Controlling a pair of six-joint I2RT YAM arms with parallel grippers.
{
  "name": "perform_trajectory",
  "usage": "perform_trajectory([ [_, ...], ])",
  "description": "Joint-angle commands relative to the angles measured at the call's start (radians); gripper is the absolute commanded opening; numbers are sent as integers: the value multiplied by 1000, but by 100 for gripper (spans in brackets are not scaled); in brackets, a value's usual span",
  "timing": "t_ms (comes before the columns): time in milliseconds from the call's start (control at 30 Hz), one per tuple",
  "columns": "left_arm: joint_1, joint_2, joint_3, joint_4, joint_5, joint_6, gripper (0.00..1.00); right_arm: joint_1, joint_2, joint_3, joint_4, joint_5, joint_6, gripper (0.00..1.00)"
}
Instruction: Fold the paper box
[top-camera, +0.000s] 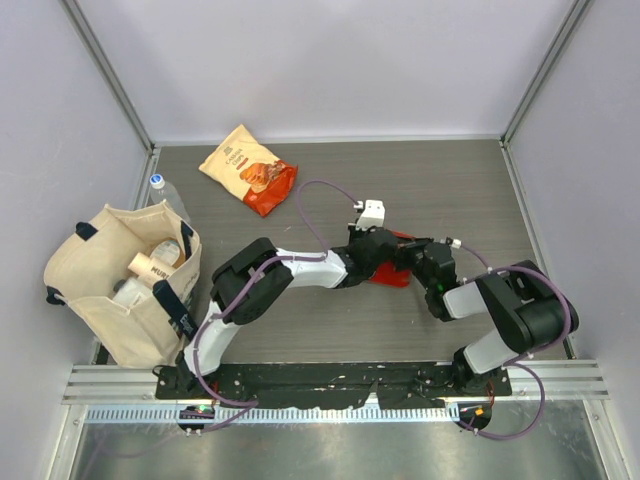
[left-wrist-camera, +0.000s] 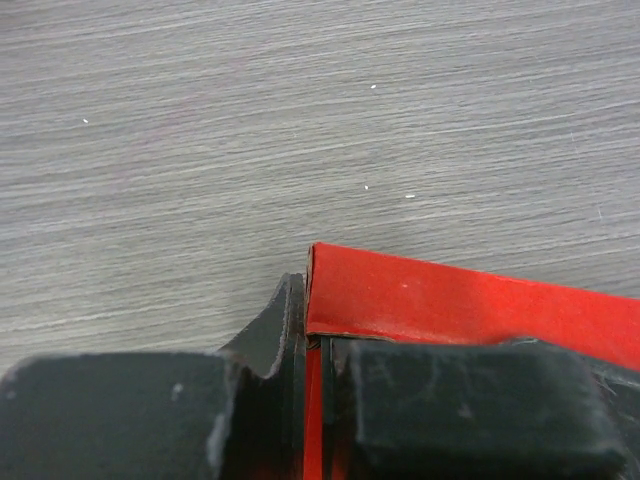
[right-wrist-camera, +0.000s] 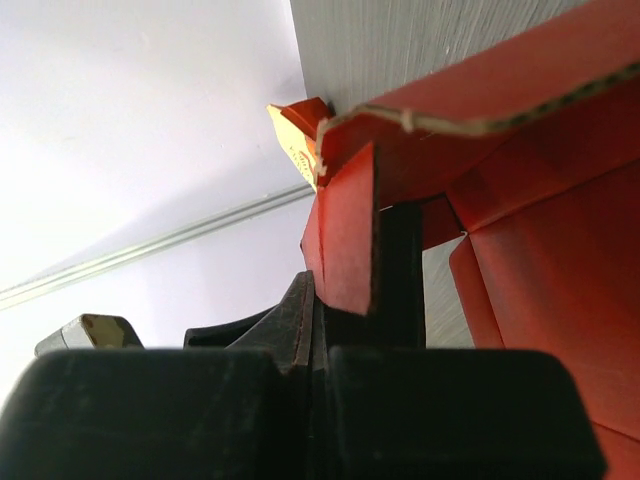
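Snack bag (top-camera: 248, 168), tote bag (top-camera: 105, 300) (bottle (top-camera: 166, 198) beside)

Left arm (top-camera: 250, 285) and right arm (top-camera: 512, 312): bulky black joints, white links, looping purple cables (top-camera: 320, 183); left end effector (left-wrist-camera: 310, 345) has scuffed black fingers (left-wrist-camera: 480, 405).

The far right of the surface (top-camera: 450, 190) lies open, while the paper box (top-camera: 392, 276) fills the middle and the tote bag (top-camera: 110, 290), bottle (top-camera: 162, 192) and snack bag (top-camera: 248, 168) block the left.
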Motion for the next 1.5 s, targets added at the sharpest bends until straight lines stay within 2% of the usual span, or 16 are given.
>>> perform_trajectory([
  [0, 32, 41, 87, -156, -207, -112, 0, 35, -97, 2, -189, 35, 11, 1],
  [233, 27, -12, 26, -61, -117, -46, 0, 34, -123, 8, -206, 35, -16, 1],
  [267, 29, -32, 8, -29, -42, -24, 4, 34, -122, 6, -202, 35, -26, 1],
  [300, 27, -52, -12, -20, -2, -20, 16, 32, -122, 6, -199, 35, -45, 1],
  [333, 27, -117, -60, -18, 43, -20, 43, 32, -123, 5, -200, 35, -74, 1],
  [367, 29, -151, -98, 6, 86, -17, 49, 31, -126, 3, -200, 67, -88, 1],
  [433, 38, -275, -219, 25, 173, -35, 59, 31, -128, 2, -199, 72, -121, 1],
  [567, 78, -424, -382, 117, 388, -21, 63, 25, -135, 9, -156, 21, -210, 1],
  [633, 101, -474, -437, 112, 460, -32, 68, 14, -192, 29, -275, 4, -275, 9],
  [700, 114, -538, -506, 144, 497, -33, 69, -12, -259, 51, -365, -32, -385, 18],
  [833, 162, -575, -516, 121, 595, -27, 69, -113, -365, 139, -592, -146, -628, 51],
  [900, 189, -586, -499, 118, 649, -17, 70, -178, -375, 207, -789, -235, -874, 57],
  [1000, 200, -568, -458, 128, 709, 52, 75, -299, -355, 326, -963, -340, -1131, 59],
  [1100, 199, -500, -409, 117, 628, 114, 72, -334, -330, 442, -1117, -284, -1253, 61],
  [1300, 187, -394, -390, 234, 526, 102, 65, -336, -226, 575, -1171, -281, -1344, 62],
  [1467, 141, -354, -405, 318, 493, 124, 65, -327, -206, 594, -1142, -272, -1297, 62],
])
